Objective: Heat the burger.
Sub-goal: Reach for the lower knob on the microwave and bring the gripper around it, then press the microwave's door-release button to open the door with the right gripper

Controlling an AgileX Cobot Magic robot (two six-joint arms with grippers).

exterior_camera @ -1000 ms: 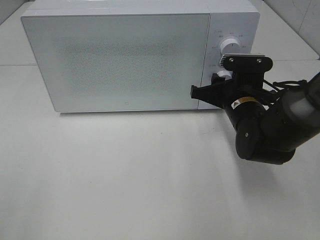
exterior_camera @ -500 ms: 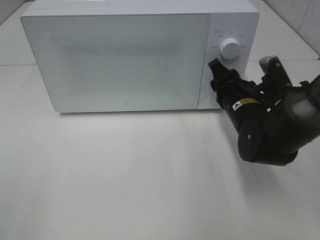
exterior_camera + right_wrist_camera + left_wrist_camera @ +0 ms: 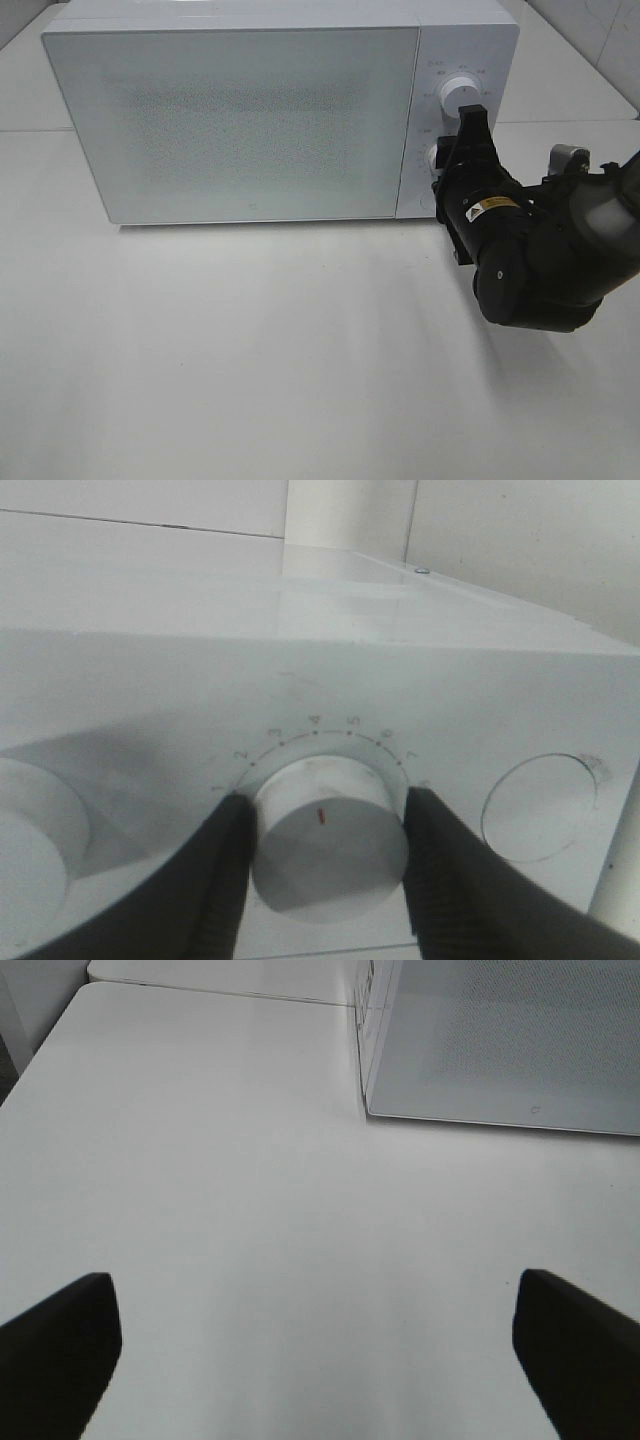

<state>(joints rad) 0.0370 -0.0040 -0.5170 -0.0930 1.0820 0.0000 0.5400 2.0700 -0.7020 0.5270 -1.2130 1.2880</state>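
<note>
Burger: can't tell where it is, not in any view. Microwave [image 3: 240, 120] door is shut and the frosted panel is opaque, so no look inside.

R gripper [image 3: 328, 820] is on the ctrl panel at the microwave's right end, clamped on the lower knob [image 3: 325, 865]. Both fingers [image 3: 225, 880] press its sides, jaws about half closed, nothing else in them. The knob has a red tick on its face and a numbered scale around it. The upper knob [image 3: 461, 95] is free, just above the gripper in the high view. R arm comes in from the right edge, wrist rolled so the fingers stack roughly vertical.

L gripper [image 3: 318, 1360] is fully open with nothing between the jaws. It sits over bare white table [image 3: 250, 1210], in front of the microwave's left corner and well apart from it.
</note>
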